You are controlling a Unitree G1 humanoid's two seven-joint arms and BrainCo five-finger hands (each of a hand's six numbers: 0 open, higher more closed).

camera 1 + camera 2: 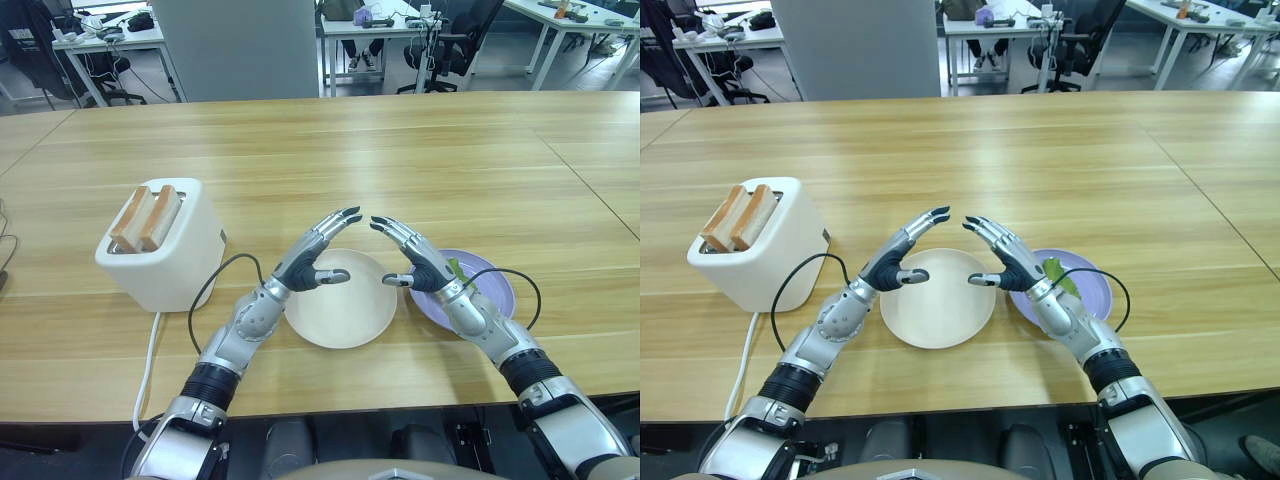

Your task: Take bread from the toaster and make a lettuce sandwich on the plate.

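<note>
- The cream plate lay on the wooden table, with nothing on it.
- The left hand hung over the left rim of the cream plate. Its fingers were spread and gently arched, its thumb pointed in over the plate, and it held nothing.
- The right hand hung over the right rim of the cream plate, mirroring the other. Its fingers were spread and arched, and it was also empty.
- The fingertips of the two hands pointed toward each other above the far edge of the cream plate, close but with a small gap between them.
- The toaster, white and boxy, stood well to the left of the cream plate.
- Two slices of bread stood upright side by side in the toaster's slots, their tops above the rim, to the left of the cream plate and slightly farther back.
- A purple plate sat just to the right of the cream plate, partly hidden behind the right wrist.
- A piece of green lettuce lay on the purple plate, on the side nearest the cream plate.
- The toaster's white cord trailed toward the table's near edge, left of the cream plate.
</note>
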